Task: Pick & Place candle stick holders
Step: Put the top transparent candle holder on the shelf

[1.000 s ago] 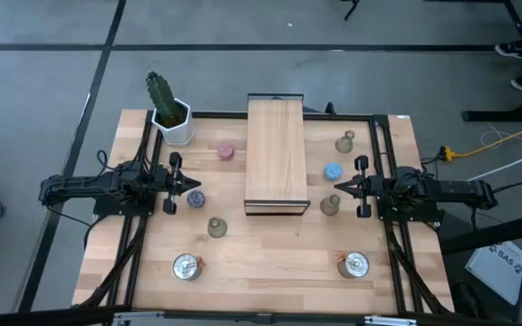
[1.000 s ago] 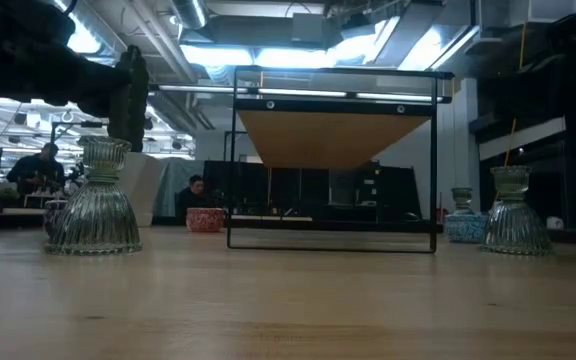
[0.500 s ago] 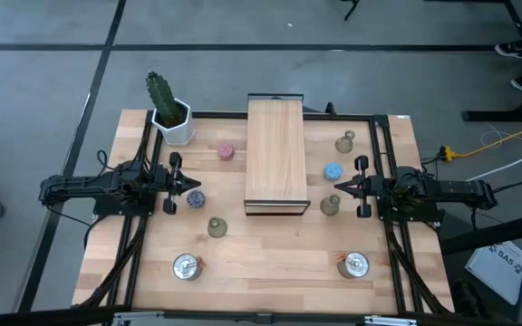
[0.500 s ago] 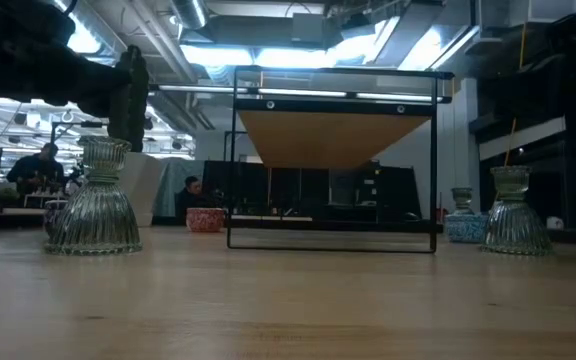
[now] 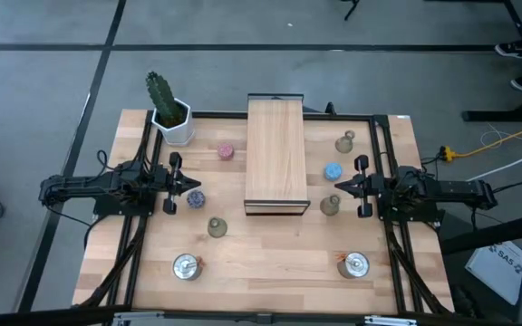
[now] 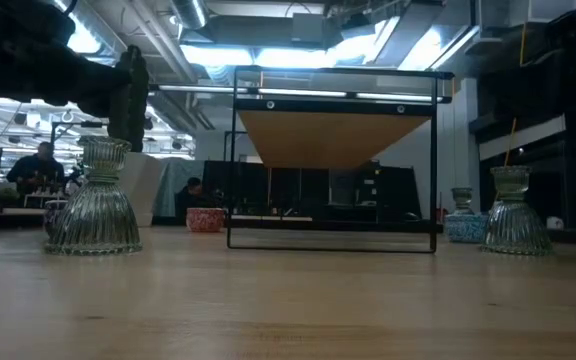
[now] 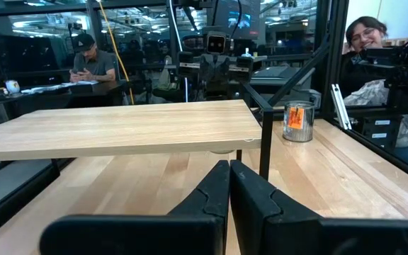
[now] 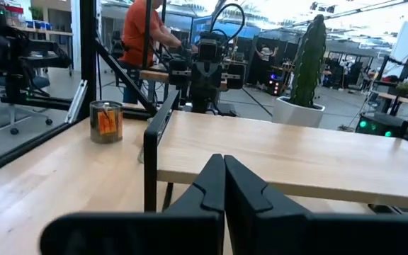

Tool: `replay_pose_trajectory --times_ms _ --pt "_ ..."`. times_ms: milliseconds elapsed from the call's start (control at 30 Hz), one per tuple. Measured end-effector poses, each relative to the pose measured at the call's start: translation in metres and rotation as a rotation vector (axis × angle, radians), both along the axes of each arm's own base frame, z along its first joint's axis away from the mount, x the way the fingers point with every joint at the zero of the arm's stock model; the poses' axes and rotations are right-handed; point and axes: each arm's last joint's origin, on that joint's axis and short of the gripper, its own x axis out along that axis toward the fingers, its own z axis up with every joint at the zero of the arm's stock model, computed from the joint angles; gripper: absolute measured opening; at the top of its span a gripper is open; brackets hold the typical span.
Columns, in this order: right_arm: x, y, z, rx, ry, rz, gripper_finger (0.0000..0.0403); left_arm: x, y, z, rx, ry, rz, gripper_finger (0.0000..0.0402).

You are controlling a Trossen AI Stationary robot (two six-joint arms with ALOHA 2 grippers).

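Note:
Several candle stick holders stand on their bases on the wooden table. Three olive-green bell-shaped ones (image 5: 217,227), (image 5: 330,206), (image 5: 345,141) are spread around the middle. A pink one (image 5: 226,152), a blue one (image 5: 333,171) and a purple one (image 5: 194,197) are low and round. Two shiny silver cans sit toward the near edge. My left gripper (image 5: 198,184) is shut, level, just beside the purple holder and above it. My right gripper (image 5: 338,186) is shut, level, between the blue holder and an olive one. Both wrist views show shut fingers (image 7: 229,191), (image 8: 223,184) holding nothing.
A long light wooden board on a black frame (image 5: 275,154) stands raised over the table's middle, between the two grippers. A cactus in a white pot (image 5: 166,113) stands at the far left corner. People (image 7: 363,35), (image 8: 144,35) show in the room beyond the table.

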Motion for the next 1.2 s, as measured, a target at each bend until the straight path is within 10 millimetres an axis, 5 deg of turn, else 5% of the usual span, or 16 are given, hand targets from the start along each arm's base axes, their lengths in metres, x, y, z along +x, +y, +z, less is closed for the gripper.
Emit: replay_pose_trajectory --times_ms 633,1200 --pt "-0.001 0.000 0.008 0.104 -0.072 0.007 0.0001 0.000 0.000 0.000 0.000 0.000 0.000 0.0006" --pt "-0.025 -0.003 0.066 0.148 -0.053 -0.071 0.0001 0.000 0.000 0.000 0.000 0.000 0.000 0.0006"
